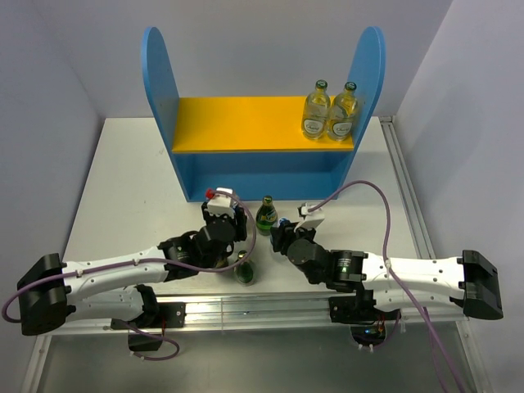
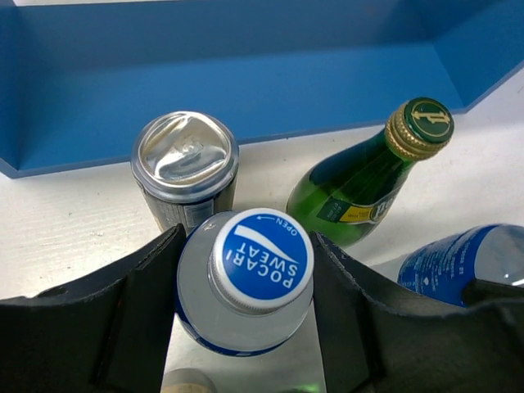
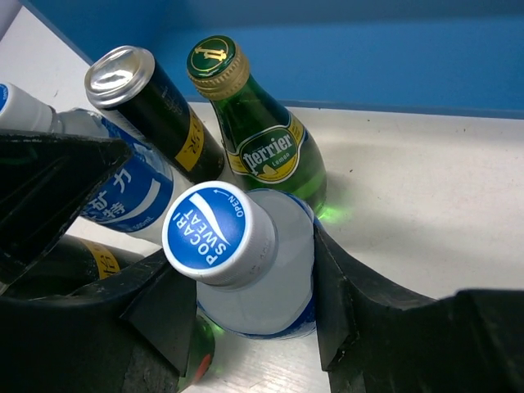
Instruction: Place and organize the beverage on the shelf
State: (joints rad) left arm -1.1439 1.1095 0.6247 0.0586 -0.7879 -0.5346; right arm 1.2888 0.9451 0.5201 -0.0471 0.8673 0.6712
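Observation:
The blue shelf (image 1: 262, 176) with a yellow upper board stands at the back of the table. Two pale yellow glass bottles (image 1: 329, 111) stand on the board's right end. My left gripper (image 1: 225, 223) is shut on an upright Pocari Sweat bottle (image 2: 258, 264), its fingers (image 2: 131, 315) pressing both sides. My right gripper (image 1: 286, 237) is shut on a second Pocari Sweat bottle (image 3: 246, 262). That bottle also shows at the right edge of the left wrist view (image 2: 463, 258). A green Perrier bottle (image 1: 266, 214) stands between the grippers, in front of the shelf's lower level.
A dark can with a silver top (image 2: 185, 168) stands just behind the left gripper's bottle and shows in the right wrist view (image 3: 147, 106). Another green bottle (image 1: 246, 270) stands nearer to me than both grippers. The shelf's lower level (image 2: 246, 74) is open just beyond the drinks.

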